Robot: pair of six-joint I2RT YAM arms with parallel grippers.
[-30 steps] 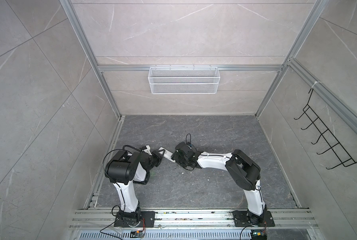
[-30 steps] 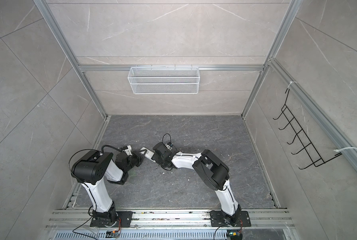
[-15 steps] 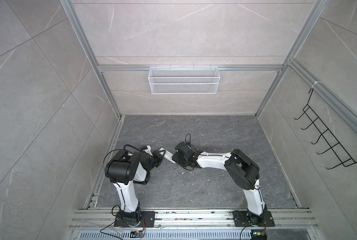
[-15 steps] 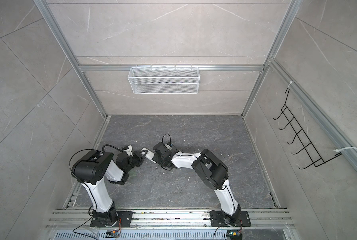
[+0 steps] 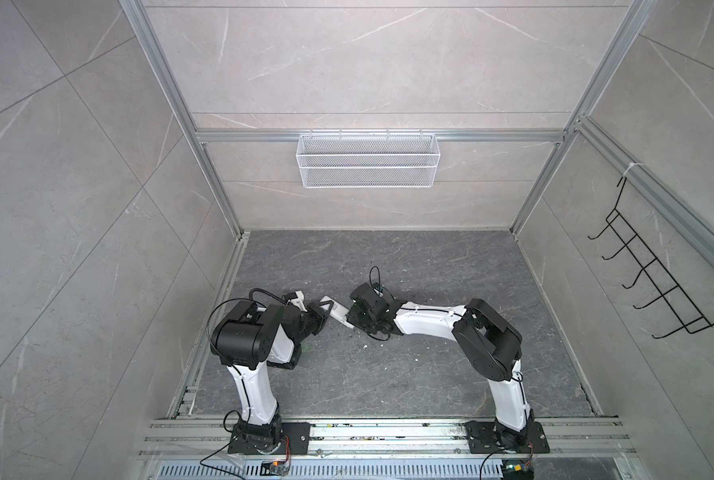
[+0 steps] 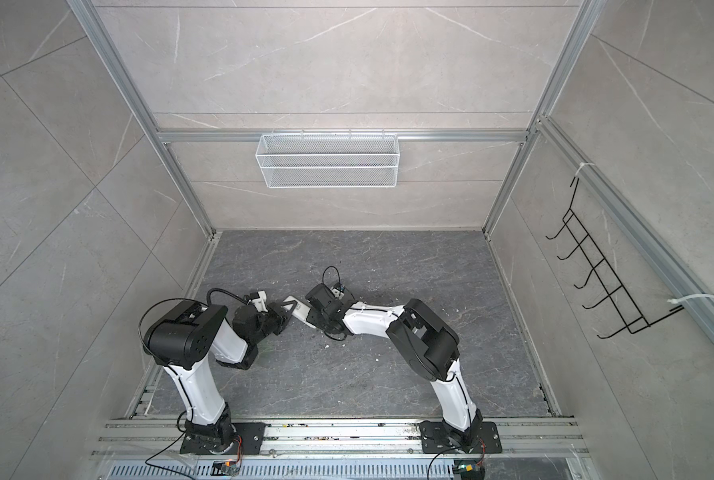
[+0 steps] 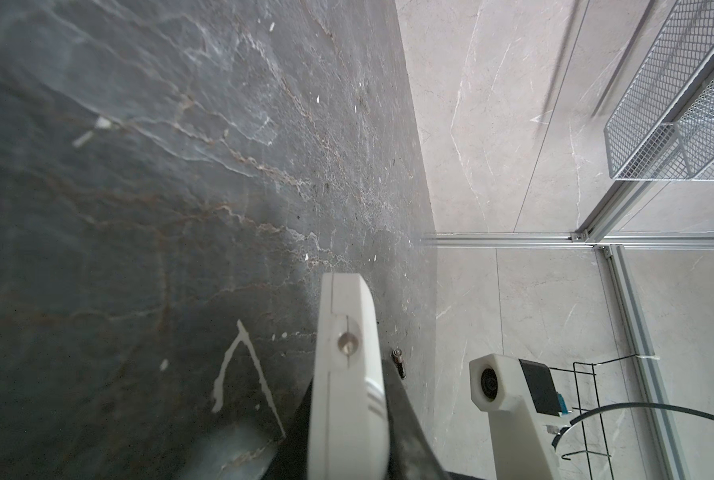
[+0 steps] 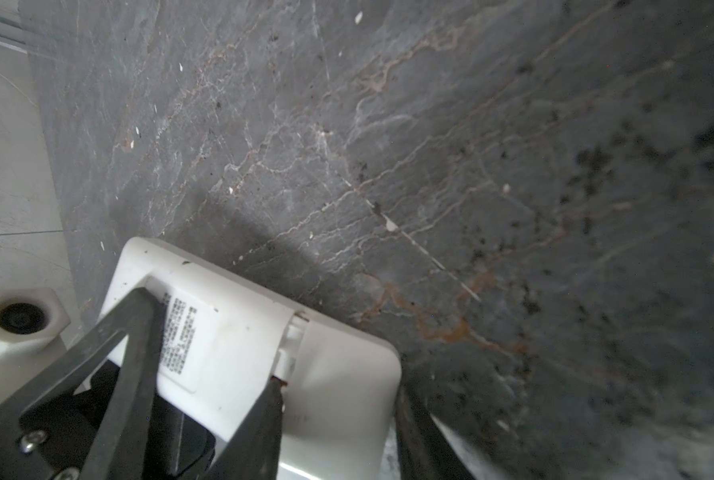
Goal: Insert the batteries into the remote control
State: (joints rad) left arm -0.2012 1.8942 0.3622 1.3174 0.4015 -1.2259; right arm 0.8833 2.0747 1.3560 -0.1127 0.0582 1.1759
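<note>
The white remote control [image 5: 338, 311] [image 6: 299, 309] hangs just above the dark floor between both arms. My left gripper [image 5: 326, 309] [image 7: 349, 399] is shut on one end, and the remote [image 7: 347, 316] shows edge-on between its dark fingers. In the right wrist view its back faces me, with a printed label [image 8: 181, 332]. My right gripper [image 5: 352, 314] [image 8: 338, 386] is shut on the other end: one fingertip sits at the cover seam, the other against the end edge. A tiny dark cylinder with a silvery end, seemingly one of the batteries [image 7: 397, 362], lies on the floor beside the left gripper.
A thin white bent wire [image 7: 239, 365] and small white specks [image 5: 417, 356] lie on the floor. A white mesh basket [image 5: 368, 166] hangs on the back wall and a black hook rack [image 5: 658, 282] on the right wall. Aluminium rails [image 5: 347, 432] run along the front.
The right gripper's jaws have drawn in around the remote's end. Both arms and the remote have hardly shifted.
</note>
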